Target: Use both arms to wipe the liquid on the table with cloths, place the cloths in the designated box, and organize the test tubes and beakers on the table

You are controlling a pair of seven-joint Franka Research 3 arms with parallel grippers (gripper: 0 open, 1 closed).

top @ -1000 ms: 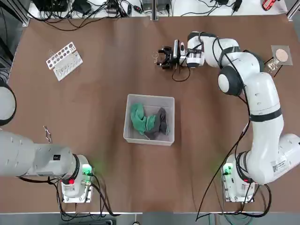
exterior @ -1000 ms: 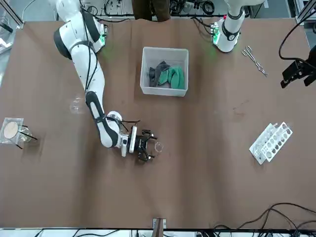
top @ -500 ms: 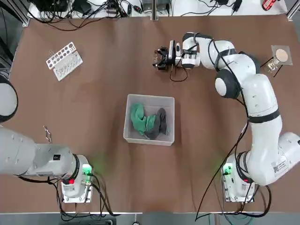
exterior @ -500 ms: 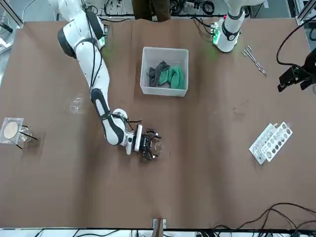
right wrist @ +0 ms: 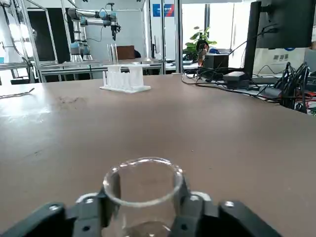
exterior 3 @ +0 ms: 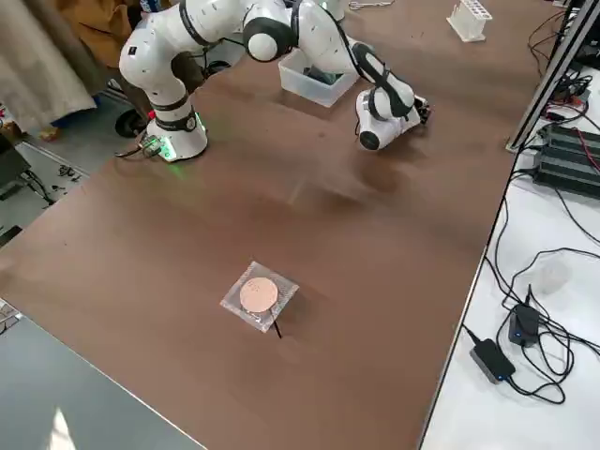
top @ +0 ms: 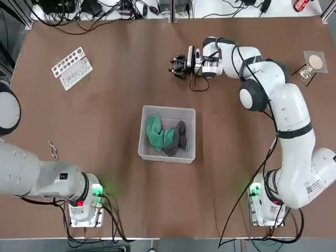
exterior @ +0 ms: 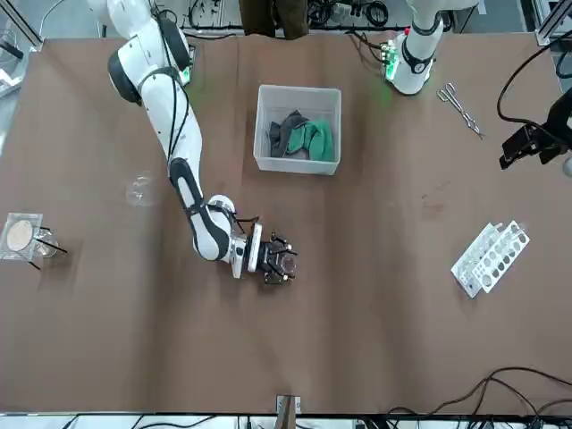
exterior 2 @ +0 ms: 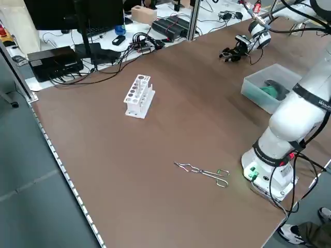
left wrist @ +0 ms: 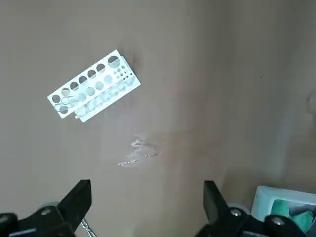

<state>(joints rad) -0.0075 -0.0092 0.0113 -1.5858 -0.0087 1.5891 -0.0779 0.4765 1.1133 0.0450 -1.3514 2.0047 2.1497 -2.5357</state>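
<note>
A tiny clear glass beaker (right wrist: 142, 174) stands upright at the far middle of the brown table (top: 105, 105). My right gripper (top: 176, 66) lies low along the tabletop, and in the right wrist view its fingers (right wrist: 190, 203) press on both sides of the glass. The same beaker (exterior: 288, 262) shows between the dark fingers in the front view. The translucent box (top: 166, 157) at mid-table holds the green cloth (top: 156, 131) and the dark cloth (top: 180, 135). My left gripper (left wrist: 146, 197) hangs high over the left half, open and holding nothing.
A white test tube rack (top: 72, 67) lies at the far left. Metal tongs (top: 53, 149) lie near the left arm's base. A second clear glass vessel (exterior: 138, 188) and a covered dish with a stick (top: 314, 65) sit at the far right. A faint wet smear (left wrist: 138, 153) marks the table.
My right gripper slid toward the table's left until the beaker stood between its fingers, then the fingers closed in on the glass. The left arm barely moved.
</note>
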